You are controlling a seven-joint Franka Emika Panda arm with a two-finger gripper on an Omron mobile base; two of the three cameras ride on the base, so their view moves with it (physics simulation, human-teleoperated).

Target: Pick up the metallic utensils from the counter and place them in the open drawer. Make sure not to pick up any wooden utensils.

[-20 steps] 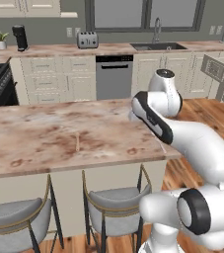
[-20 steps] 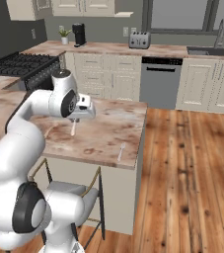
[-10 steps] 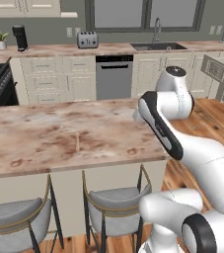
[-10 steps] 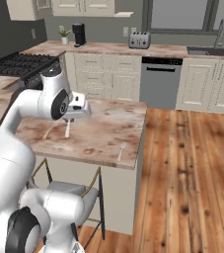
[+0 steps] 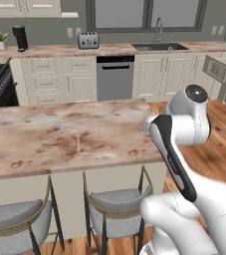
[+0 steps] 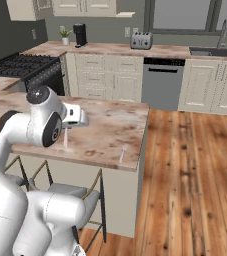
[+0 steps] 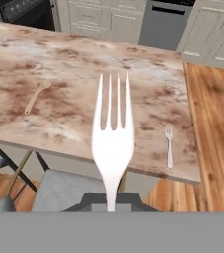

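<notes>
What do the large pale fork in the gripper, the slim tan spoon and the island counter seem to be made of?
Large pale fork: probably metal; smooth silvery-white sheen.
Slim tan spoon: apparently wood; matte, pale tan all over.
Island counter: polished-looking stone; beige with rust-brown marbling.

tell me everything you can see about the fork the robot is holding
The fork is pale silvery metal, all one piece, with four long tines and a handle narrowing toward the gripper, which is shut on the handle near the head. It is lifted clear of the counter and lies across the gripper, touching nothing else.
</notes>
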